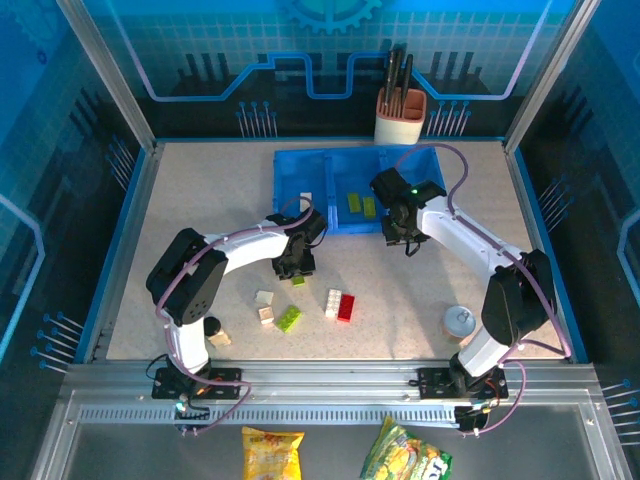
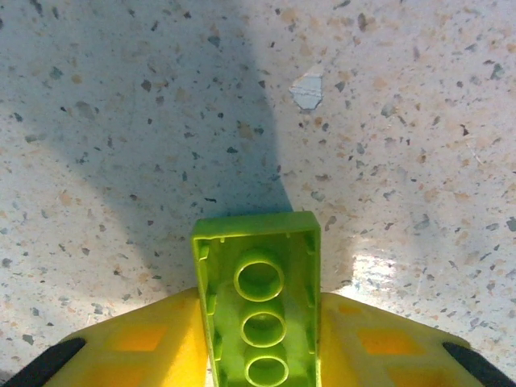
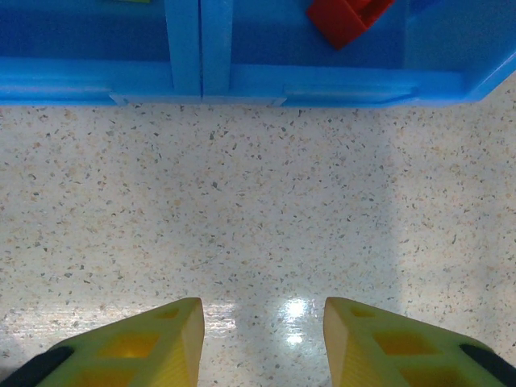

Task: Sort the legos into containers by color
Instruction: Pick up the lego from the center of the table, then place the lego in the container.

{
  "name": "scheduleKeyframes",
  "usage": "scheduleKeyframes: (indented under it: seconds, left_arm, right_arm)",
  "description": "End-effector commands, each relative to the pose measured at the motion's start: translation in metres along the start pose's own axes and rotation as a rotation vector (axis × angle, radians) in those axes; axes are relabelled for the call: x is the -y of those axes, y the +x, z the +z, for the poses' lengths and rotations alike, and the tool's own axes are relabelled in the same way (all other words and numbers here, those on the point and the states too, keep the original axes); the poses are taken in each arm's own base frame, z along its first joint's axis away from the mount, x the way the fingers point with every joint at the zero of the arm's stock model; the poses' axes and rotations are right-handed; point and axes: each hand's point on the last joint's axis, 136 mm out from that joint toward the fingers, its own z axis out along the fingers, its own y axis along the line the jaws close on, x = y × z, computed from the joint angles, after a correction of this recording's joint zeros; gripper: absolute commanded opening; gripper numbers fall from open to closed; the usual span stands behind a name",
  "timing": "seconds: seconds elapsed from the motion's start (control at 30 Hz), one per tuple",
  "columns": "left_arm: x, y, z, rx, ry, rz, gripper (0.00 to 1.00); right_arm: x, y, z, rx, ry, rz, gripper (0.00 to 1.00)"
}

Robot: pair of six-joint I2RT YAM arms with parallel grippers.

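– Progress first: how many legos are in the blue tray (image 1: 300, 165)?

– Few. From overhead, a cream brick (image 1: 306, 199) lies in the tray's left compartment and two green bricks (image 1: 354, 200) lie in the middle one. The right wrist camera adds a red brick (image 3: 347, 16) in the compartment to the right of a divider.

– And outside the tray?

– More than half, I'd judge. On the table to the near side of the tray sit a loose green brick (image 1: 289, 318) and two cream bricks (image 1: 263, 298). A white brick (image 1: 333, 303) touches a loose red brick (image 1: 346, 308), and a cream piece (image 1: 218, 338) lies furthest from the tray. Sorting looks well short of done.

– The jaws?

– The left gripper (image 2: 258, 322) is clenched on a lime brick (image 2: 258, 258), near the tray's front wall and towards its left end. The right gripper (image 3: 264, 322) has its jaws apart with nothing between them, over bare table just off the same wall.

– What does each camera give that the others don't?

– The left wrist view shows the lime brick's hollow underside, pinched between the pads. Overhead it is a green fleck under the wrist, and I can't tell whether it is off the table. Overhead, the right arm crosses the tray's right compartment, so the right wrist view supplies the red brick there. The overhead view gives the count of loose pieces.
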Motion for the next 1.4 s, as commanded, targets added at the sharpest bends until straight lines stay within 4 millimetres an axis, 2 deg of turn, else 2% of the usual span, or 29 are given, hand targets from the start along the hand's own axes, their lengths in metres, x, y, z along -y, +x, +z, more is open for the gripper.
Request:
scheduleKeyframes:
  seconds: [0.0,0.37,0.53,0.7,1.0,1.37]
  left_arm:
    - [0.003,0.003,-0.007,-0.009,0.01,0.038,0.36]
    - [0.022,-0.011,-0.038,0.032,0.061,0.089,0.37]
    - [0.038,-0.02,-0.054,0.053,0.089,0.119,0.37]
    - [0.063,-0.029,-0.072,0.077,0.128,0.156,0.37]
    - [0.106,-0.042,-0.091,0.11,0.184,0.21,0.37]
    - [0.156,-0.083,-0.101,0.25,0.236,0.217,0.38]
  right_arm:
    - [0.012,0.001,-0.009,0.019,0.021,0.028,0.44]
    - [0.019,0.009,-0.01,0.019,0.027,0.043,0.44]
    - [0.028,0.016,-0.012,0.019,0.042,0.054,0.44]
    - [0.039,0.025,-0.014,0.019,0.05,0.075,0.44]
    - [0.056,0.037,-0.02,0.026,0.059,0.103,0.44]
    - [0.064,0.041,-0.022,0.034,0.064,0.123,0.44]
